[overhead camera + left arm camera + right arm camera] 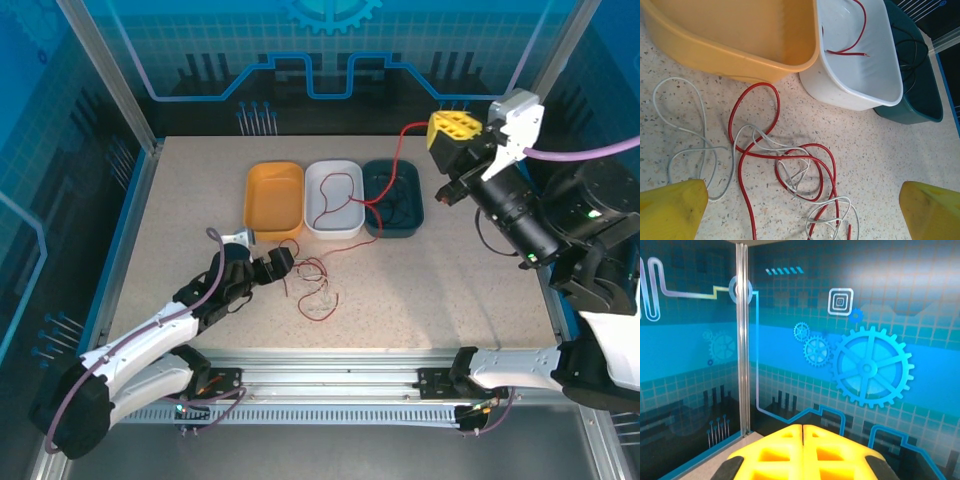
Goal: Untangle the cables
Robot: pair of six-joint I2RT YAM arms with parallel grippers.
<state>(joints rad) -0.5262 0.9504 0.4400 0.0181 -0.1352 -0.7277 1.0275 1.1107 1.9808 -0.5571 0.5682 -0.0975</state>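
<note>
A tangle of a red cable (740, 165) and a pale whitish cable (690, 135) (316, 292) lies on the speckled table, in front of the trays. My left gripper (272, 268) is low beside the tangle's left side and open. Its yellow fingertips (672, 210) straddle the loops without touching them, the gripper's middle (802, 212) hanging over the strands. Another red cable (388, 170) lies in the white tray (322, 225), and a separate one hangs from my right gripper (455, 130). That gripper is raised at the back right, shut on this strand. A black cable (398, 205) lies in the teal tray (417, 212).
An orange tray (275, 198), the white tray (840, 85) and the teal tray (920, 100) stand in a row at the back middle. Enclosure walls and aluminium posts (105, 70) border the table. The right arm's body (520, 215) hangs over the right side.
</note>
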